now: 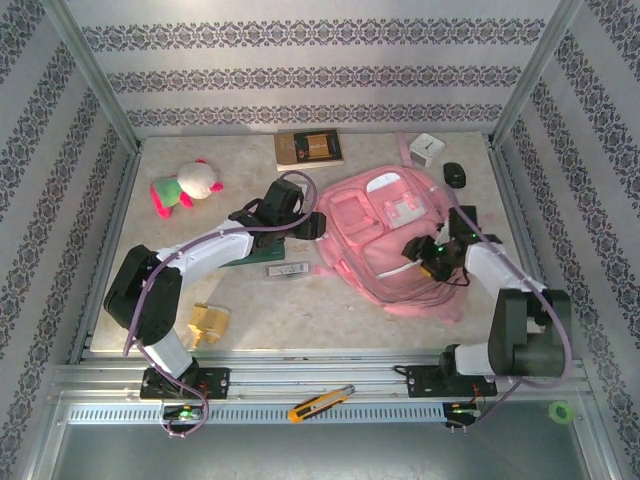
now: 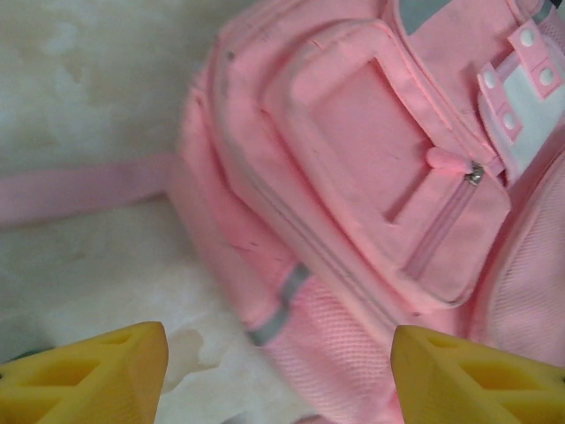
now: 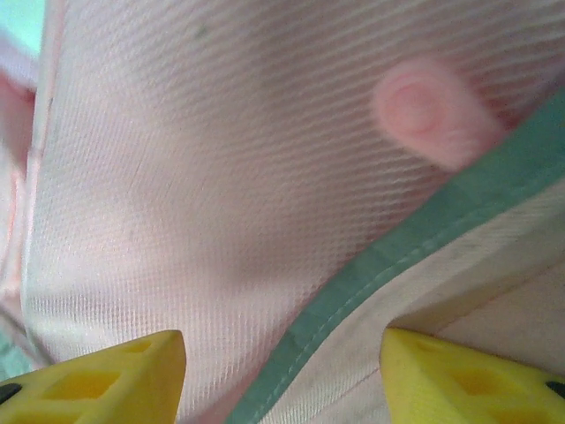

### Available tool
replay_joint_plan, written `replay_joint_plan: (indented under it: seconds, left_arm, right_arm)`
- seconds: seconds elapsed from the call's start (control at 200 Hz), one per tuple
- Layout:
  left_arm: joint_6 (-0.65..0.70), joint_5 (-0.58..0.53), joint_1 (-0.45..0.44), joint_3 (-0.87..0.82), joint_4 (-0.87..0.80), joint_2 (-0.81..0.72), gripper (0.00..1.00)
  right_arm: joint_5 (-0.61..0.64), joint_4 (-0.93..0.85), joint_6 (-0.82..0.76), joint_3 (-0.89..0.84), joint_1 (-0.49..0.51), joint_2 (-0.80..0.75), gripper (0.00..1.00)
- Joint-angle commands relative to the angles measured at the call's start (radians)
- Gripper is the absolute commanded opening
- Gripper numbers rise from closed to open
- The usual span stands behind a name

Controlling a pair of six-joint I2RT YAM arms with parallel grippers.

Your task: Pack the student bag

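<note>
Directly ahead of the left gripper (image 2: 278, 382), whose fingers stand wide apart and hold nothing, lies the student bag (image 2: 353, 177), front pockets facing up. The right gripper (image 3: 282, 380), likewise spread and empty, has the bag's mesh panel (image 3: 177, 177) just beyond its fingertips. Probable fault: closing on loose mesh rather than a firm edge would bunch the fabric and drag the bag sideways.

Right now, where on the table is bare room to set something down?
Bare table lies along the near edge, between the tan block and the student bag, and between plush toy and book. Crowded by the white box.
</note>
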Motion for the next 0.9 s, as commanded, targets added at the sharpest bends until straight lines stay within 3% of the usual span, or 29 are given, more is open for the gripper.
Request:
replay_joint_plan:
  seconds: [0.0,0.165,0.275,0.39,0.59,0.66,0.749,0.894]
  left_arm:
    - [-0.028,0.033,0.002,-0.044,-0.014,-0.050,0.67]
    - [-0.030,0.033,0.002,-0.108,-0.007,-0.126,0.66]
    - [-0.028,0.043,0.001,-0.134,-0.012,-0.160,0.66]
    - [-0.044,0.075,0.002,-0.162,-0.002,-0.182,0.66]
    - [-0.048,0.116,0.001,-0.216,0.038,-0.222,0.65]
    - [0.059,0.183,-0.019,-0.230,0.090,-0.231,0.62]
    - [0.330,0.126,-0.117,-0.198,0.069,-0.225,0.63]
    - [0.629,0.175,-0.202,-0.133,0.104,-0.145,0.65]
  right_arm:
    - [0.023,0.039,0.224,-0.096,0.144,-0.035,0.61]
    - [0.111,0.041,0.338,-0.073,0.344,-0.119,0.61]
    - [0.146,-0.109,0.298,0.006,0.378,-0.201,0.64]
    - [0.172,-0.317,0.137,0.143,0.361,-0.256,0.65]
    - [0.303,-0.573,-0.358,0.434,0.393,-0.219,0.61]
    - [0.349,-0.648,-0.457,0.506,0.391,-0.195,0.61]
    - [0.379,-0.710,-0.471,0.556,0.354,-0.183,0.63]
    - [0.199,-0.685,-0.376,0.508,0.157,-0.226,0.67]
